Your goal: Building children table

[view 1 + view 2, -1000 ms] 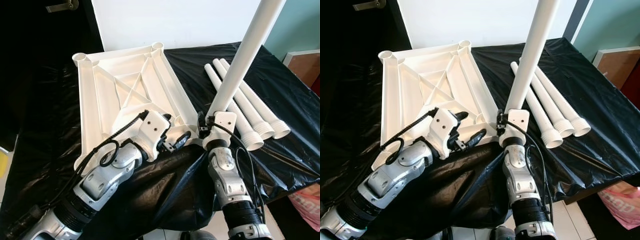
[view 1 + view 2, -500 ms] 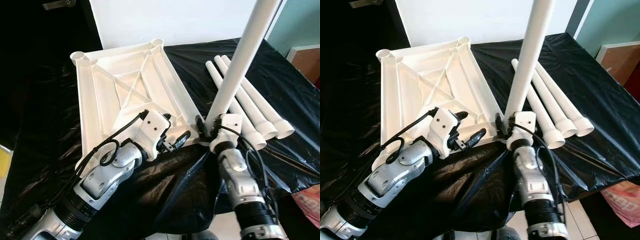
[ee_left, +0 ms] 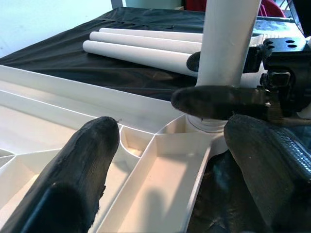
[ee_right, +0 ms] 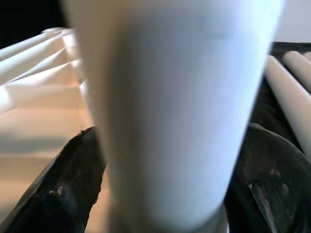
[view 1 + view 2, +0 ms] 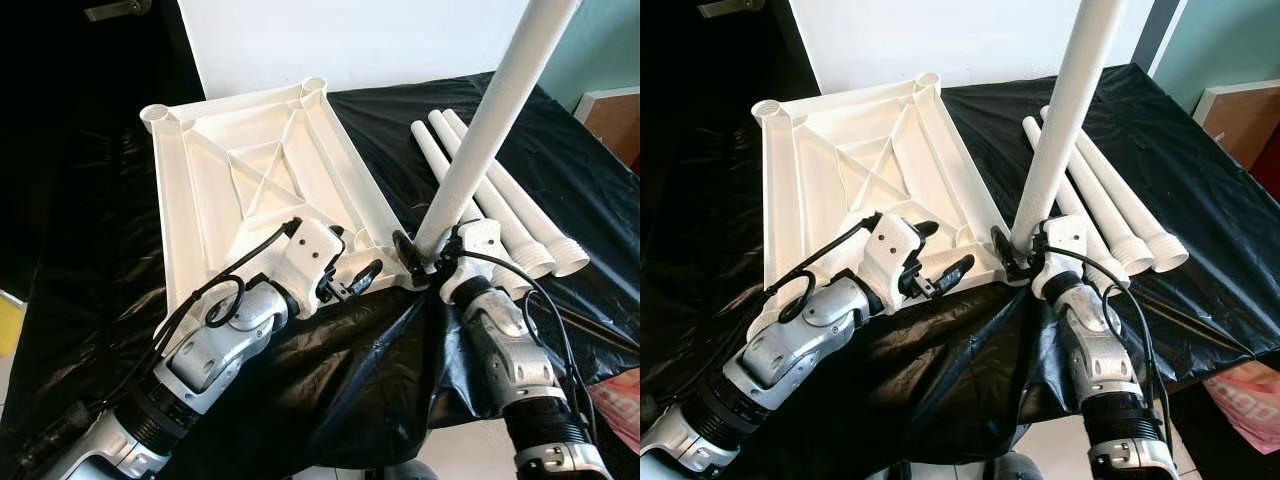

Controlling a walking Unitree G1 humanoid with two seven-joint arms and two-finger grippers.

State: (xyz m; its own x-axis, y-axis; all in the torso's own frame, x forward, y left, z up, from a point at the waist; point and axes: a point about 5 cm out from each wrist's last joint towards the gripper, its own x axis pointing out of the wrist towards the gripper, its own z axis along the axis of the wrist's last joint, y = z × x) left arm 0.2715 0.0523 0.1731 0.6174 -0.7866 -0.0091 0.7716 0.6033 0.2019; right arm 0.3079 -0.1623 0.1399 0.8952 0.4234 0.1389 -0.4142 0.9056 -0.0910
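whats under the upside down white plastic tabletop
A black plastic sheet lies under the upside-down white plastic tabletop, spreading out around it. What the sheet covers below is hidden.

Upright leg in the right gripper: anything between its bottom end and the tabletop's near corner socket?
Nothing visible does. The upright leg, clamped by the right gripper, already sits at the corner socket of the tabletop; the left gripper hovers open beside it.

Black-covered table (image 5: 560, 180), upturned white tabletop (image 5: 250, 190), 3 loose legs (image 5: 500, 215)
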